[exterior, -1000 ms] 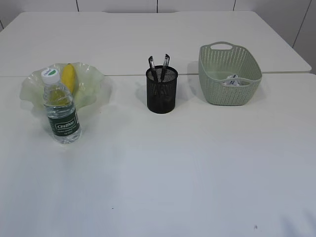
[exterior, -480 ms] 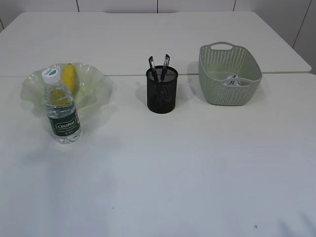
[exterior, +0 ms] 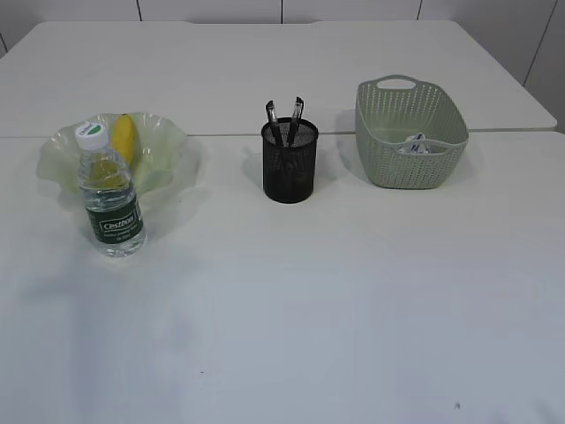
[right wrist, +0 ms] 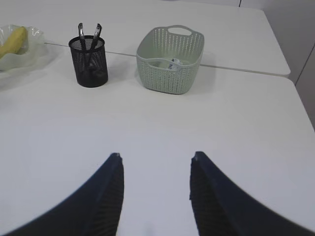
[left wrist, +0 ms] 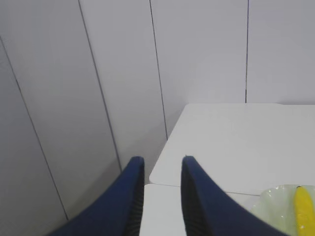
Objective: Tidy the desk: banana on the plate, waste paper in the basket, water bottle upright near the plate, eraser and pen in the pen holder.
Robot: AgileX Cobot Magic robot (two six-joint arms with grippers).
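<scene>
— Right wrist view: where's the basket (right wrist: 170,61)?
— Far ahead of my right gripper (right wrist: 155,157), whose jaws stand apart, empty. My left gripper (left wrist: 160,164), narrowly parted, holds nothing; the banana (left wrist: 305,209) lies right of it.

This looks like an office or lab test room. Plain white tables (exterior: 353,291) stand pushed together, with a seam between them, and pale panelled walls (left wrist: 113,73) with thin dark joints rise behind. The few things set out are desk goods: a black mesh pen holder (exterior: 289,161) with pens (exterior: 294,109), a green plastic basket (exterior: 410,134).
</scene>
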